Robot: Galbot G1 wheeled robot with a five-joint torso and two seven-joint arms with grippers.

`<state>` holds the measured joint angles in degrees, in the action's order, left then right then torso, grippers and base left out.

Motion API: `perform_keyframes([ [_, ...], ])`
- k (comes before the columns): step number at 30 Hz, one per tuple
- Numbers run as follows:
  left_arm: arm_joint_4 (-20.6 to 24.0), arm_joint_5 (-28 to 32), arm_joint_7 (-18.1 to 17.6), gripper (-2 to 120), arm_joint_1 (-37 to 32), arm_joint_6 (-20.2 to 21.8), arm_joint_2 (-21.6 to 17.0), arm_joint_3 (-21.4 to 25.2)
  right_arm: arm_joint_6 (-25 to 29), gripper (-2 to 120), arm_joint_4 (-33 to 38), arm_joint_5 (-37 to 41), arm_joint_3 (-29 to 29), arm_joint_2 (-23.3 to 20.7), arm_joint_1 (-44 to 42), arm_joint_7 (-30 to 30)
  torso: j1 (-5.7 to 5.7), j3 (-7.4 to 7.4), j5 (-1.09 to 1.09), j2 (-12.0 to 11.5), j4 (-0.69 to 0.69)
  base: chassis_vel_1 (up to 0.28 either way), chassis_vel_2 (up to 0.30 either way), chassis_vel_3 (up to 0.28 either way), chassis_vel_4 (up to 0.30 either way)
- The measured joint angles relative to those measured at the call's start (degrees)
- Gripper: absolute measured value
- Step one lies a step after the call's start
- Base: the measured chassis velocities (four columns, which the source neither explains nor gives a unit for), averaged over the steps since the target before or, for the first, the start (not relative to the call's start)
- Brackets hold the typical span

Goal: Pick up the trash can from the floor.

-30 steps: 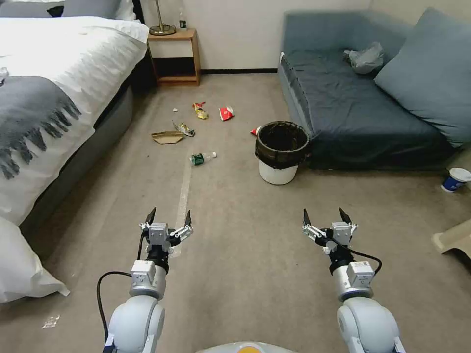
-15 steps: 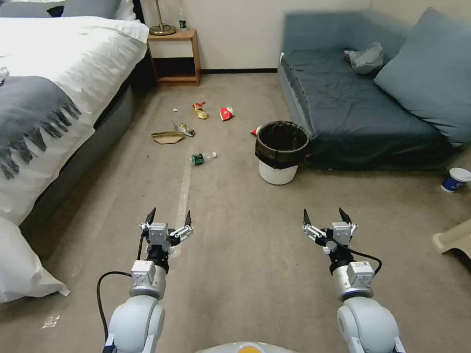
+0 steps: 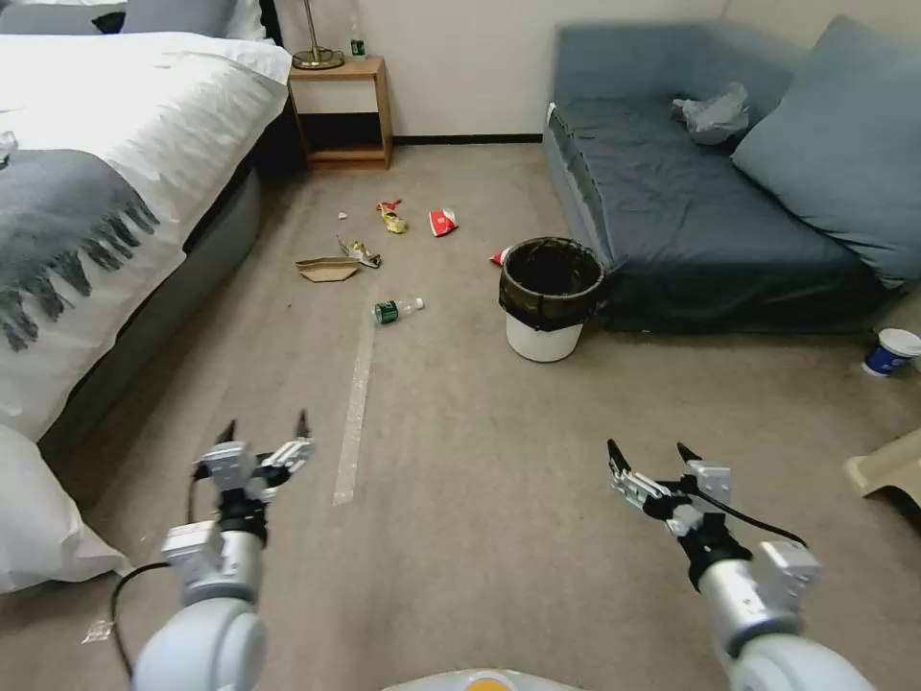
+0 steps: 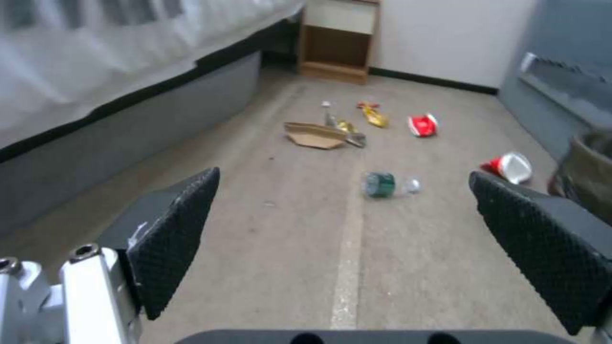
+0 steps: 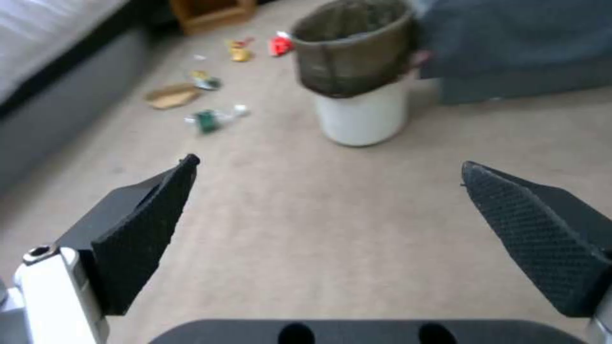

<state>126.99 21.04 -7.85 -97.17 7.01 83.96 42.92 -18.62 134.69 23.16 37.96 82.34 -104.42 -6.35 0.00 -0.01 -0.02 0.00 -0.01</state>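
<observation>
The bin (image 3: 550,297) stands upright on the floor (image 3: 480,451), well ahead of the right pincer (image 3: 652,459) and touching or just beside the front of a blue sofa (image 3: 691,221); which of the two cannot be told. Its black liner is folded over the rim, and the inside is too dark to show any contents. A red-and-white scrap (image 3: 500,256) is partly hidden behind the bin. Both pincers are held high over the floor, released, jaws spread wide, gripping nothing. The left pincer (image 3: 264,434) sits beside a strip of clear tape (image 3: 353,413), well apart from the bin. Ahead of it lie a bottle (image 3: 396,309), a flat cardboard piece (image 3: 326,269) and small wrappers (image 3: 391,218). A bed (image 3: 106,192) runs along its outer side, cut off at the edge. A paper cup (image 3: 889,350) stands far out beyond the right pincer.
</observation>
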Motion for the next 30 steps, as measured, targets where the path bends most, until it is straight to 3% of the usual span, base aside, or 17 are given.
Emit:
perform_keyframes([
  [6,4.24,8.63,-1.84,99,-3.3,3.37,-1.35,5.22,0.51,100,-0.46,1.69,0.41,-0.76,0.21,-1.47,0.0,0.0,0.04,0.0,0.02,0.0,0.0,0.0,0.0],
  [17,4.19,9.21,-0.84,100,-3.52,3.25,-1.44,5.21,1.31,100,-1.26,1.76,0.47,-0.98,0.48,-1.78,0.0,0.0,0.02,0.0,0.01,0.0,0.0,0.0,0.0],
  [30,3.68,11.37,-0.23,100,-3.86,-0.73,-1.14,4.94,1.55,100,-1.71,1.73,0.58,-1.39,0.57,-2.29,0.0,0.0,0.02,0.0,0.02,0.0,0.0,0.0,0.0],
])
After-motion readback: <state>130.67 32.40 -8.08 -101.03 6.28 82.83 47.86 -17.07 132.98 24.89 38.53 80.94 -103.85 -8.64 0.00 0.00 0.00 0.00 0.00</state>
